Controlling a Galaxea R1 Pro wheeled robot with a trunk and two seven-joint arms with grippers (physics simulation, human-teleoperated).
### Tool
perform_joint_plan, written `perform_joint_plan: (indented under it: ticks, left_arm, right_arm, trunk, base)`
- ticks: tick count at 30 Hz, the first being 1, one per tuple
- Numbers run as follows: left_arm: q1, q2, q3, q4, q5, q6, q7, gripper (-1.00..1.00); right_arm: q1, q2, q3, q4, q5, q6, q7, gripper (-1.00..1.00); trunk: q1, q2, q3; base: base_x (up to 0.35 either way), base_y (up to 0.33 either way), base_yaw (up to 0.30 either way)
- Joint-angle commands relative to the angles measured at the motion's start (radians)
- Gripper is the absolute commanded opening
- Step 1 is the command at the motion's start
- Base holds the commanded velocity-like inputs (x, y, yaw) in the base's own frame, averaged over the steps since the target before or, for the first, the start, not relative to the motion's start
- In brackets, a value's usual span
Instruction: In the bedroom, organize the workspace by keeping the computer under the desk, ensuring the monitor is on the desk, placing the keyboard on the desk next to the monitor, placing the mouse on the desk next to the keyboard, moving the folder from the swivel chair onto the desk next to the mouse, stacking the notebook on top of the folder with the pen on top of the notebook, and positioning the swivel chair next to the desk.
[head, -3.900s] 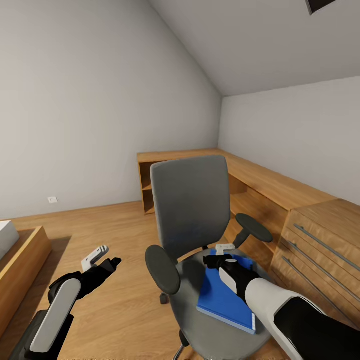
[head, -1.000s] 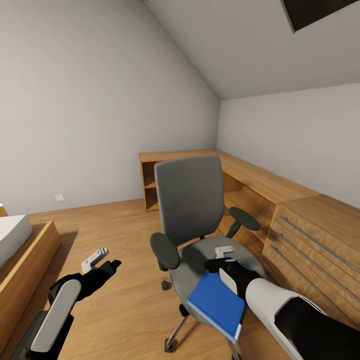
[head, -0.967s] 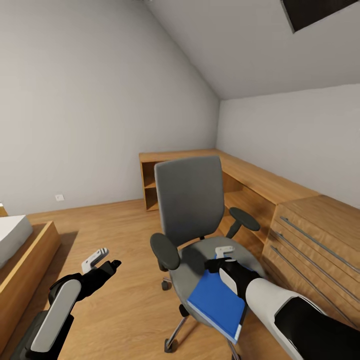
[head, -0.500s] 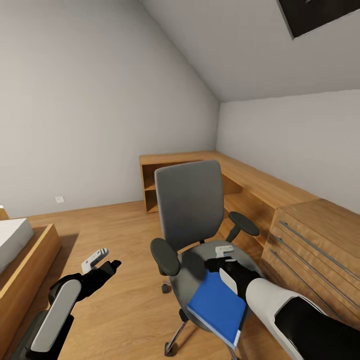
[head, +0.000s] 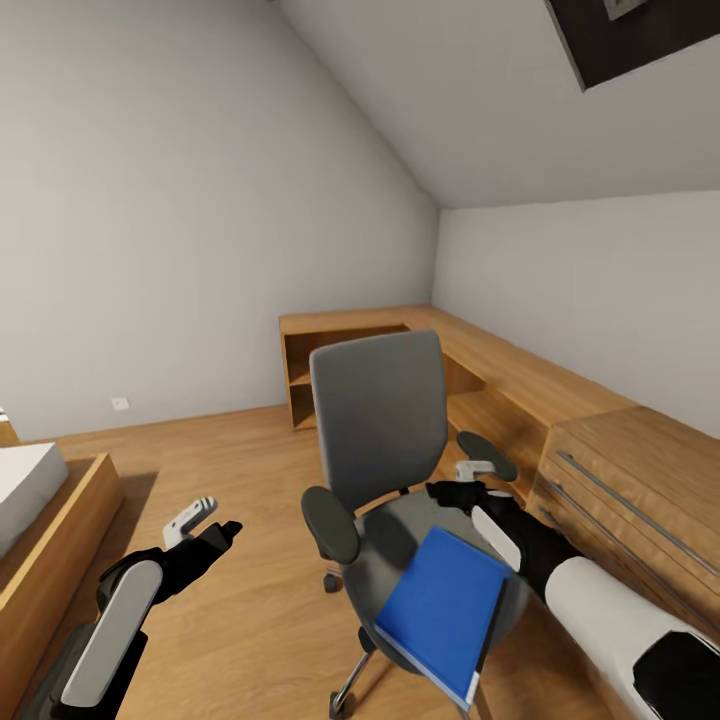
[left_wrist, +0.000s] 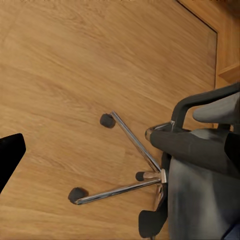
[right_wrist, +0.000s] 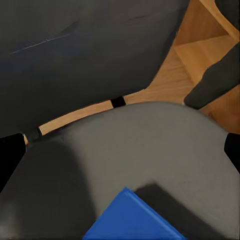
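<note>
We're looking down at the swivel chair (head: 385, 470), standing on the wooden floor (head: 240, 470) near the long light wooden dresser (head: 560, 420) that runs along the wall. The bright blue folder (head: 440, 612) sits tilted at the front of the grey seat, its near corner hanging out past the seat's front edge. Our right claw (head: 468, 482) hovers over the back of the seat, close to the chair's far armrest, with nothing between its fingers; from its own wrist camera the dark fingertips sit at opposite edges of the picture, so it's spread wide, with the folder's corner (right_wrist: 132, 217) showing below them. Our left claw (head: 205, 516) hangs out to the side over bare floor, well apart from the chair, fingers parted and holding nothing. From its wrist camera we see the chrome star base (left_wrist: 132, 170) and casters.
</note>
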Motion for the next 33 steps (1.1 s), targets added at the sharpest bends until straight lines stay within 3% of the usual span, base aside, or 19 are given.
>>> perform_joint_plan:
  ticks: [1, 3, 5, 7, 10, 20, 23, 24, 28, 33]
  left_arm:
    - [-0.001, 0.001, -0.002, -0.002, 0.01, -0.001, 0.011, 1.0]
    - [0.0, 0.0, -0.002, -0.003, 0.009, -0.001, 0.011, 1.0]
    - [0.0, 0.0, -0.003, -0.003, 0.01, -0.001, 0.011, 1.0]
    - [0.0, -0.001, -0.004, -0.003, 0.01, -0.002, 0.011, 1.0]
    - [0.0, -0.002, -0.004, -0.002, 0.011, -0.001, 0.011, 1.0]
    - [0.0, 0.001, 0.0, -0.001, 0.012, 0.0, 0.01, 1.0]
    - [0.0, 0.002, 0.002, -0.001, 0.012, 0.0, 0.01, 1.0]
    - [0.0, 0.002, 0.027, -0.002, 0.013, 0.0, 0.01, 1.0]
    - [0.0, 0.002, 0.032, -0.002, 0.01, -0.002, 0.011, 1.0]
    - [0.0, 0.002, 0.035, -0.002, 0.009, -0.003, 0.01, 1.0]
  right_arm:
    - [0.022, -0.034, 0.008, -0.074, -0.052, 0.027, -0.01, 1.0]
    - [0.045, -0.065, 0.008, -0.143, -0.095, 0.05, -0.011, 1.0]
    - [0.086, -0.117, 0.008, -0.256, -0.18, 0.085, -0.014, 1.0]
    - [0.105, -0.138, 0.007, -0.299, -0.227, 0.097, -0.029, 1.0]
    - [0.119, -0.153, 0.007, -0.33, -0.264, 0.099, -0.079, 1.0]
    - [0.126, -0.141, -0.014, -0.393, -0.305, 0.034, -0.225, 1.0]
    - [0.127, -0.137, -0.017, -0.396, -0.31, 0.032, -0.236, 1.0]
    - [0.128, -0.133, -0.016, -0.396, -0.313, 0.03, -0.241, 1.0]
    - [0.128, -0.132, -0.015, -0.396, -0.311, 0.026, -0.242, 1.0]
    - [0.129, -0.131, -0.014, -0.396, -0.313, 0.016, -0.269, 1.0]
  trunk:
    - [-0.004, 0.007, 0.002]
    - [-0.012, 0.021, 0.008]
    - [-0.019, 0.035, 0.015]
    - [-0.027, 0.049, 0.021]
    - [-0.039, 0.07, 0.03]
    - [-0.073, 0.133, 0.059]
    - [-0.073, 0.133, 0.059]
    - [-0.073, 0.133, 0.059]
    - [-0.073, 0.133, 0.062]
    - [-0.073, 0.133, 0.062]
  base:
    - [0.0, 0.0, 0.0]
    - [0.0, 0.0, 0.0]
    - [0.0, 0.0, 0.0]
    - [0.0, 0.0, 0.0]
    - [0.0, 0.0, 0.0]
    - [-0.169, 0.0, 0.0]
    - [-0.101, 0.0, 0.0]
    - [-0.005, 0.0, -0.061]
    - [-0.002, 0.0, -0.088]
    - [-0.313, 0.0, -0.003]
